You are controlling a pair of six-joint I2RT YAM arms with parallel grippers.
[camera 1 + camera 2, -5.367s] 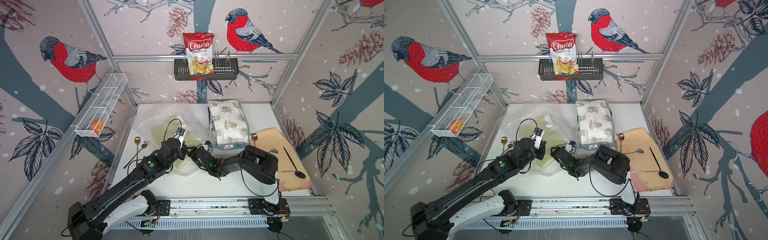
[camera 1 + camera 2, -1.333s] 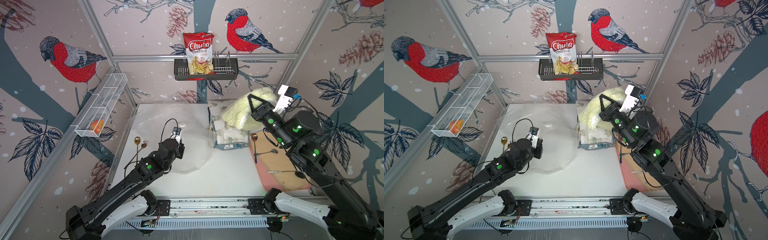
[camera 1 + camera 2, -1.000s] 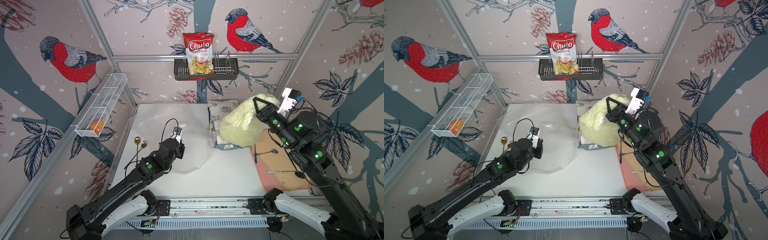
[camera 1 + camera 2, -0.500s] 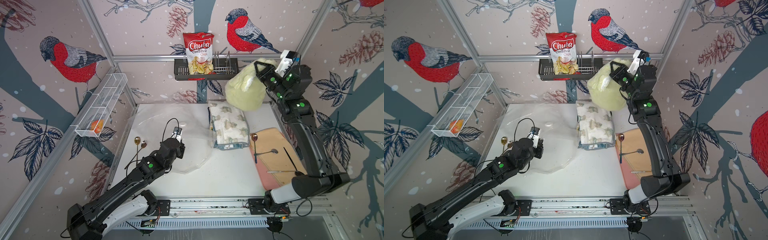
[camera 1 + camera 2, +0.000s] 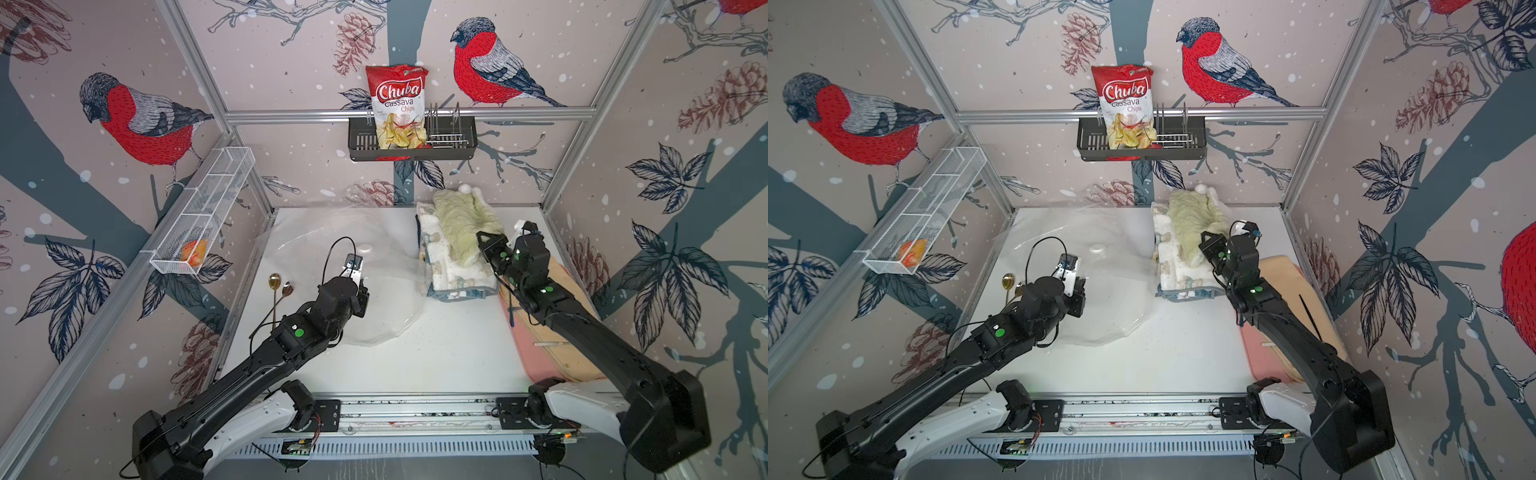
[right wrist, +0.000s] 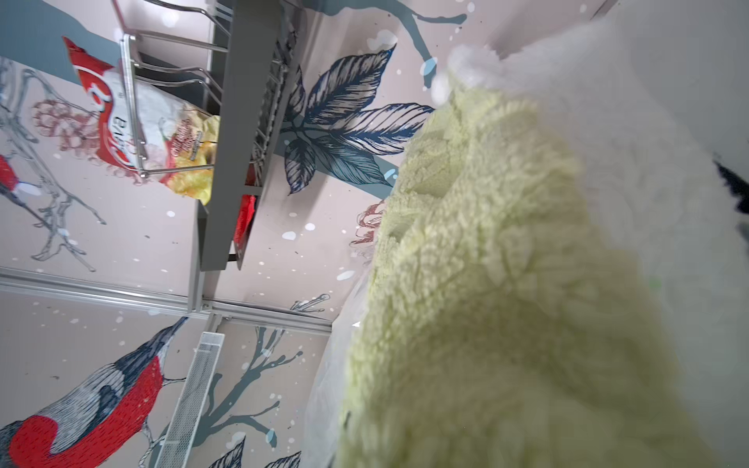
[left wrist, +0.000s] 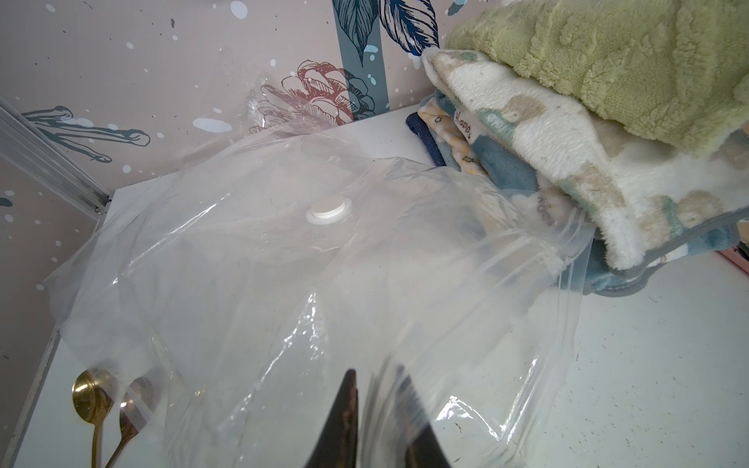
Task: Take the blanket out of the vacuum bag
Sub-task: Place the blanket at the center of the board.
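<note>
1. The left gripper (image 7: 375,377) has its jaws narrow, pinching the near edge of the vacuum bag (image 5: 386,266); the bag is held up off the table (image 5: 436,357) at that edge, with its white valve cap (image 5: 365,248) facing up.
2. The right gripper (image 5: 482,241) is clamped on an edge of the green blanket (image 5: 459,220); that blanket lies outside the bag, draped over the folded patterned blanket (image 5: 451,272), which touches the bag's zip edge.
3. Two spoons (image 5: 278,284) lie on the left arm's side, just beside the bag.

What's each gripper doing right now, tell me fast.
Left gripper: nearly closed, pinching the vacuum bag.
Right gripper: closed on the green blanket.
</note>
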